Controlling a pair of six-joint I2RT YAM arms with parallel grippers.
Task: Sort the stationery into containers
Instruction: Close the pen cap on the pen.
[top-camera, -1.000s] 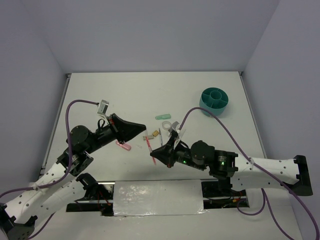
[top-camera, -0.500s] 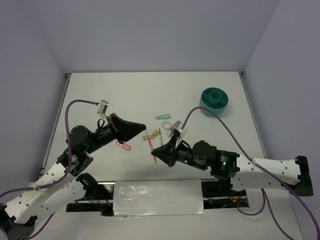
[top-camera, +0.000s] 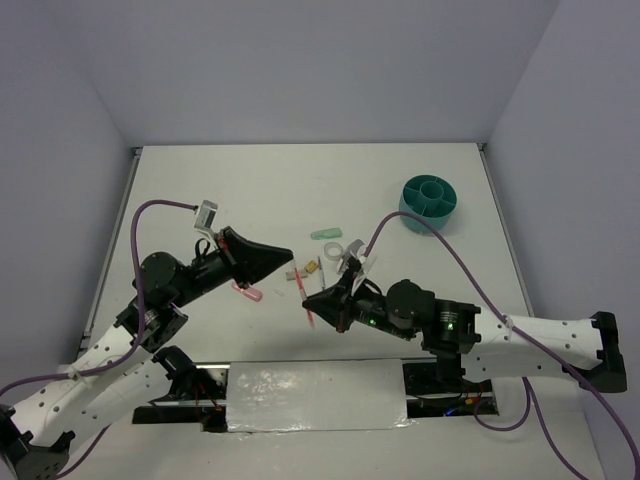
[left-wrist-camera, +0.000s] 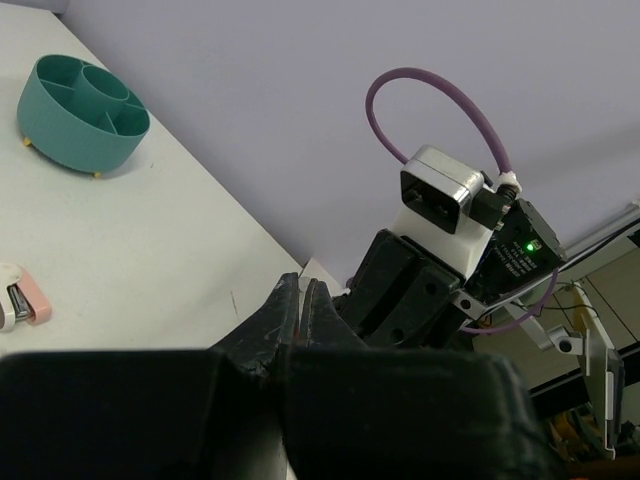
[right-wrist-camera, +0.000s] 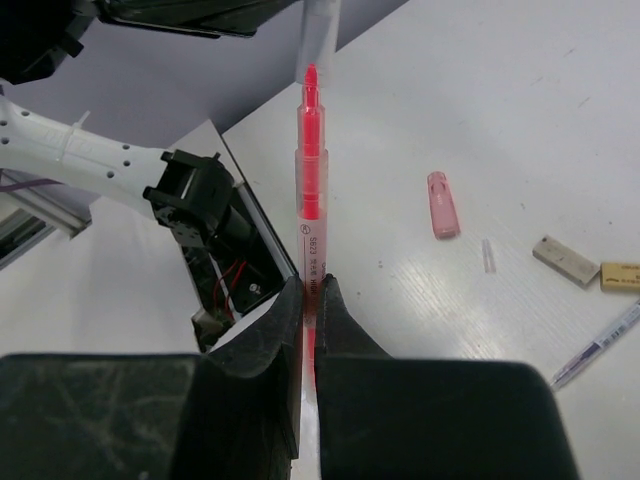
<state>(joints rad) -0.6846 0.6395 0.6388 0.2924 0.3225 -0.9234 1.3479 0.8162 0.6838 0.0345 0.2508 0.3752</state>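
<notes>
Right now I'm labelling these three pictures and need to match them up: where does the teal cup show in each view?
Top external: the cup stands at the far right of the table.
Left wrist: the cup is in the upper left corner, on the table.
Right wrist: not in it.
Shared landmark: the white table, also seen in the right wrist view.

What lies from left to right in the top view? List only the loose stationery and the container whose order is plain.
pink capsule → mint-green capsule → teal organiser cup. The small pieces crowded between the two capsules overlap too much to place.
</notes>
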